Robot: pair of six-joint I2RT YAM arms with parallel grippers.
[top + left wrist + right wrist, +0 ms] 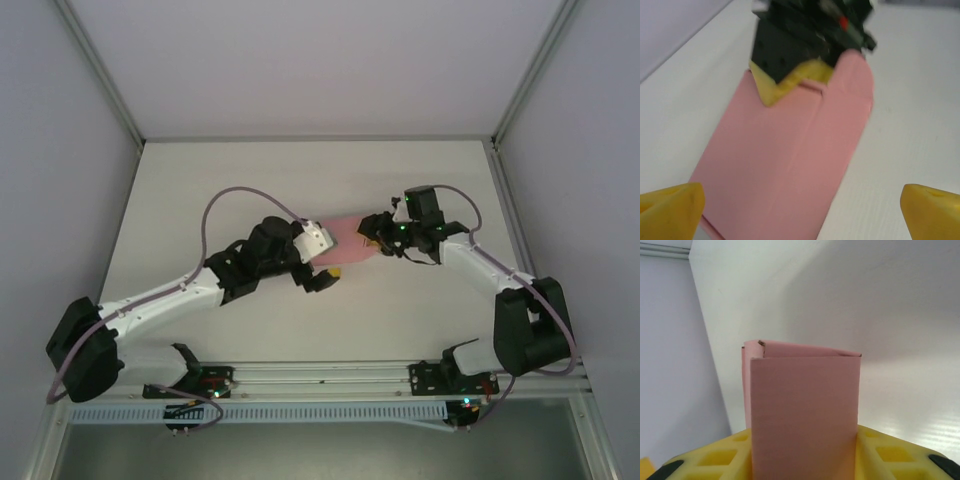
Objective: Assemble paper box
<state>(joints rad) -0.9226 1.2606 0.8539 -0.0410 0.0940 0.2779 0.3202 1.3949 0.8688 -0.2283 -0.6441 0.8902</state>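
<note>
The pink paper box [348, 240] sits folded between my two grippers at the middle of the table [300, 170]. My right gripper [376, 238] is shut on one end of it. In the right wrist view the box [805, 400] stands up between the yellow pads [720, 457], pressed by both, and its far end shows an open fold. My left gripper [328, 262] is open at the other end. In the left wrist view its yellow fingertips [670, 210] stand wide apart on either side of the box [785, 165] without touching it. The right gripper [810, 75] holds the far end there.
White walls with grey aluminium posts [100, 70] enclose the table on the left, right and back. A rail with cable duct [320, 385] runs along the near edge between the arm bases.
</note>
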